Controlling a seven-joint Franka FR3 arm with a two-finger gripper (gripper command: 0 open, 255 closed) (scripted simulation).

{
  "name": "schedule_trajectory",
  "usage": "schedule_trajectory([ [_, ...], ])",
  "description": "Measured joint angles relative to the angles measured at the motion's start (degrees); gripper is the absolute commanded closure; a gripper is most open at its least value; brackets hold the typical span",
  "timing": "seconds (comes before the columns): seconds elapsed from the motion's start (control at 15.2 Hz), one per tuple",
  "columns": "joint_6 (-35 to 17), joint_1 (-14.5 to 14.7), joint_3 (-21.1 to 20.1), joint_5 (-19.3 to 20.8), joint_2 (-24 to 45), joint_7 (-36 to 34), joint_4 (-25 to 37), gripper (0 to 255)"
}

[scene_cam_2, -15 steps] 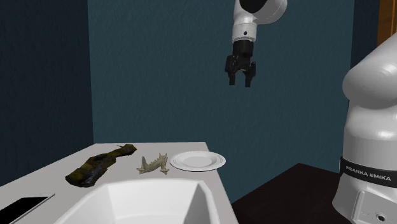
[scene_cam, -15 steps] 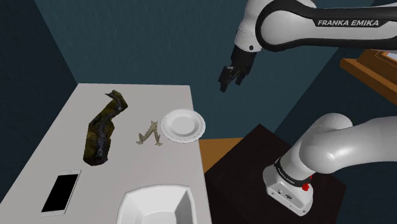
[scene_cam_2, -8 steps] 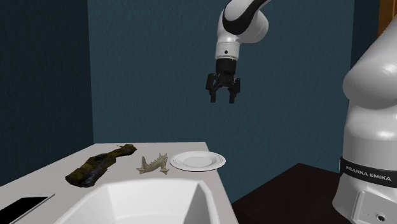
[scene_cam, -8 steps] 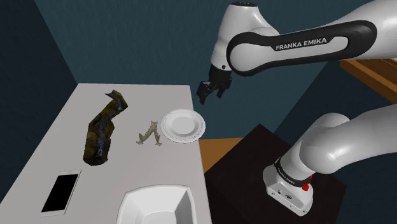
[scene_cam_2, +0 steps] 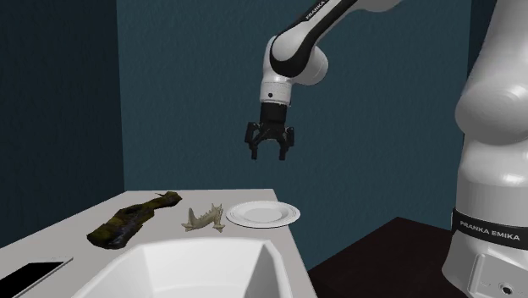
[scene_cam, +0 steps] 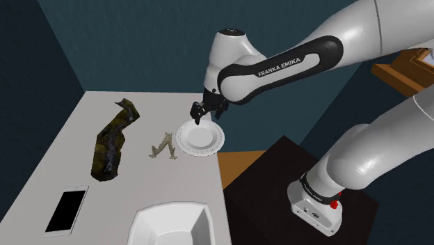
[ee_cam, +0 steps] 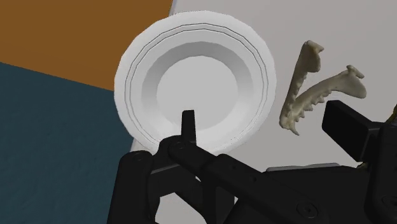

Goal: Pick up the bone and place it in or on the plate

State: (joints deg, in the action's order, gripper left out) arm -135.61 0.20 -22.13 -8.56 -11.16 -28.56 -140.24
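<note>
Lower left of the shoulder view: a phone (scene_cam: pixel 66 209) lies flat, clear of the work. Right of it, a long dark mottled object (scene_cam: pixel 111 143) runs up the surface (scene_cam: pixel 160 108), and a white basin (scene_cam: pixel 170 221) sits at the bottom edge. Centre: the bone (scene_cam: pixel 163 147), a pale toothed jaw shape, lies on the surface just left of the plate (scene_cam: pixel 209 149). It is close to the rim but apart from it, as the wrist view confirms. Neither is touched.

Change noted: over the last second the hand (scene_cam: pixel 199 115) has swung in from the upper right of the frame and dropped. It now hangs above the plate's far rim, fingers spread, nothing between them. Judgement: the approach is under way and the grasp not begun — the hand is over the plate, so it must shift left to reach the bone.

Room: there is open air above bone and plate. The dark object lies well left of the bone, leaving the fingers space on both sides. The plate lies near the surface's right edge, with orange floor (scene_cam: pixel 236 163) and the dark stand (scene_cam: pixel 278 174) beyond — the carry is short, yet a release too far right risks the edge
</note>
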Motion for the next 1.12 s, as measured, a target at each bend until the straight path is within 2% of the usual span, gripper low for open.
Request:
schedule_trajectory([
  [0.2, -4.7, 0.0, -2.2, 2.7, 6.2, -5.8, 2.0, 0],
  [0.53, -10.6, 1.0, -2.8, 10.9, 18.6, -16.5, 8.4, 0],
  [0.66, -12.2, 2.2, -1.8, 14.4, 23.7, -20.3, 11.9, 0],
  [0.92, -14.2, 6.3, 1.1, 19.8, 33.1, -27.8, 19.5, 0],
  [1.12, -15.0, 7.8, 2.3, 21.4, 36.5, -29.7, 22.1, 0],
])
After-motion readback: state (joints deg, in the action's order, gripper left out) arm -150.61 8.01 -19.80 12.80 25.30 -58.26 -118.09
